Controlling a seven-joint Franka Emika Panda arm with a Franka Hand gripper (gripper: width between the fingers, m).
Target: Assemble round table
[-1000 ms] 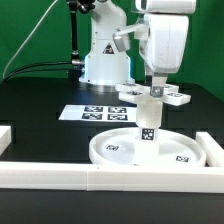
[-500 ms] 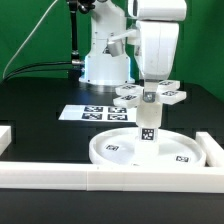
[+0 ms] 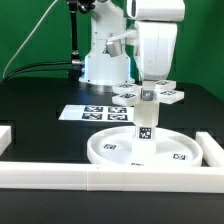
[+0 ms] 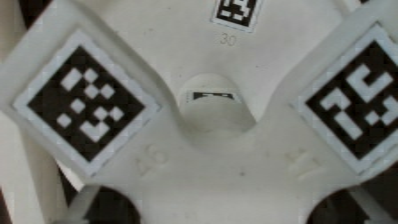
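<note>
The large round rimmed disc (image 3: 113,150) lies flat on the black table near the front rail. The short post (image 3: 146,126) stands upright at its middle, tags facing the camera. The four-armed cross piece (image 3: 150,96) sits level right over the post's top; whether it touches the post I cannot tell. My gripper (image 3: 148,87) comes straight down from above and is shut on the cross piece's hub. In the wrist view the cross piece (image 4: 214,150) fills the picture, with a tag on each of two arms, and hides my fingertips.
The marker board (image 3: 92,113) lies behind the disc on the exterior view's left. White border rails run along the front (image 3: 90,178), with a rail on the right (image 3: 213,150) and a short piece on the left (image 3: 5,135). The arm's base (image 3: 105,62) stands at the back.
My gripper has carried the cross piece slightly toward the exterior view's left, still over the post's top. The disc and post have shifted slightly left too.
</note>
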